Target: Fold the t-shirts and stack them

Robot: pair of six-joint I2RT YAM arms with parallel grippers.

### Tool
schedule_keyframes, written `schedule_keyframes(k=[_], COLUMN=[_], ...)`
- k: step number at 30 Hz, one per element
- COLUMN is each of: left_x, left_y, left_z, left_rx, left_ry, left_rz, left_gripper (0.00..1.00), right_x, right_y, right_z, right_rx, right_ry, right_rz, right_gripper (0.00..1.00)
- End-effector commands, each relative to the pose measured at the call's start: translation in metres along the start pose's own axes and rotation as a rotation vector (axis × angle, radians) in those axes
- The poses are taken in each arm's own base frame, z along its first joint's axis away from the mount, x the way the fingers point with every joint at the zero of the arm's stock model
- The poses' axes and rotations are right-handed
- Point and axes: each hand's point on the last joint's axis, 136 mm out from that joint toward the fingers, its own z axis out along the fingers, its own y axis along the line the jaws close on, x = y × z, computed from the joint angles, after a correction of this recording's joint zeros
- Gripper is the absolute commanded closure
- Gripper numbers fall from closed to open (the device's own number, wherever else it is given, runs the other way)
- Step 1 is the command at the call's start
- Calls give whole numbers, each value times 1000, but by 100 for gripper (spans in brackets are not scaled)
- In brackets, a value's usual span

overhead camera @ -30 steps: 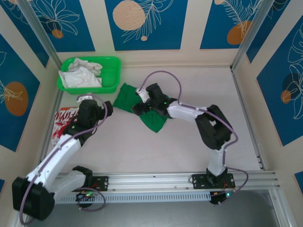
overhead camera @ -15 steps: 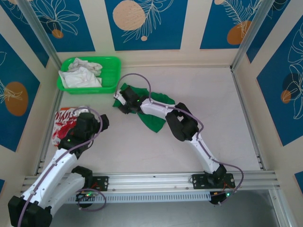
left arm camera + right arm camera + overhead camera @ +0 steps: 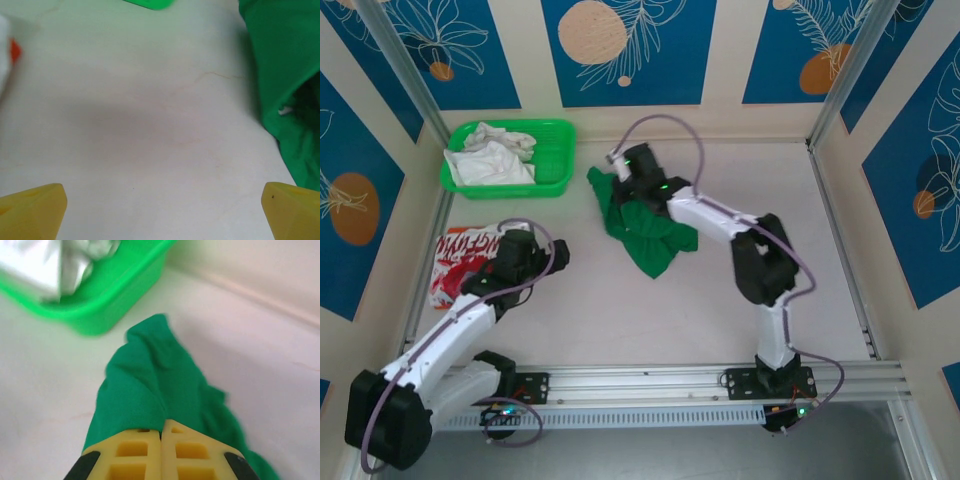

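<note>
The bright green t-shirt (image 3: 642,228) lies crumpled in the middle of the table, one end lifted toward the basket. My right gripper (image 3: 616,180) is shut on that lifted end; in the right wrist view the yellow fingers (image 3: 137,450) press together on a fold of the green t-shirt (image 3: 150,375). The white t-shirt (image 3: 460,260) with red lettering lies folded at the left edge. My left gripper (image 3: 550,252) hovers just right of it, open over bare table, its yellow fingertips (image 3: 32,212) far apart. The green t-shirt (image 3: 287,75) shows at the right of the left wrist view.
A green plastic basket (image 3: 555,160) holding white cloth (image 3: 490,158) stands at the back left, close to the right gripper; it appears too in the right wrist view as the basket (image 3: 105,310). Aluminium frame rails run along both sides and the near edge.
My right gripper swung from the shirt's left end up and right toward the basket, dragging the green cloth with it. The left gripper shifted slightly right, off the white t-shirt.
</note>
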Motion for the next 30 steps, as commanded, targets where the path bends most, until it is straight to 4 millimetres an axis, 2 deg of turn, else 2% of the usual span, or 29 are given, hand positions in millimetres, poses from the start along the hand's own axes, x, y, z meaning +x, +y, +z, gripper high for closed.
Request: schedule_keyframes(k=[1,6,9,12,17,21,26,30], left_x=[-10,6,19,34,51,61,79,91], left_y=[-45,-100,-134,-161,-180,-189,-194,-201], left_z=[9,37,54,73,98,105,116,123], left_rx=[129,192,232,252,220,106,77,88], left_ry=[-27,36,64,112,201,270,345,395], left_rz=[105,250,306,315,292,397,433,437], left_gripper=[0,0,0,0,2,15,33,31], right_x=[-29,-26,-19,-10,-1,6,14,18], right_y=[-30,-79,-97,-108,-117,-123,-130,-135], right_z=[-40,-74,-83,-88,-92,-92,-93,-95], right_rx=[-49,-4,32,51,70,79,92,100], right_ry=[-117,-158,-155,-147,-140,-129,-123,-120], right_rz=[203,338,360,387,409,422,442,457], right_gripper=[100,100,100,100,100,100,100,100])
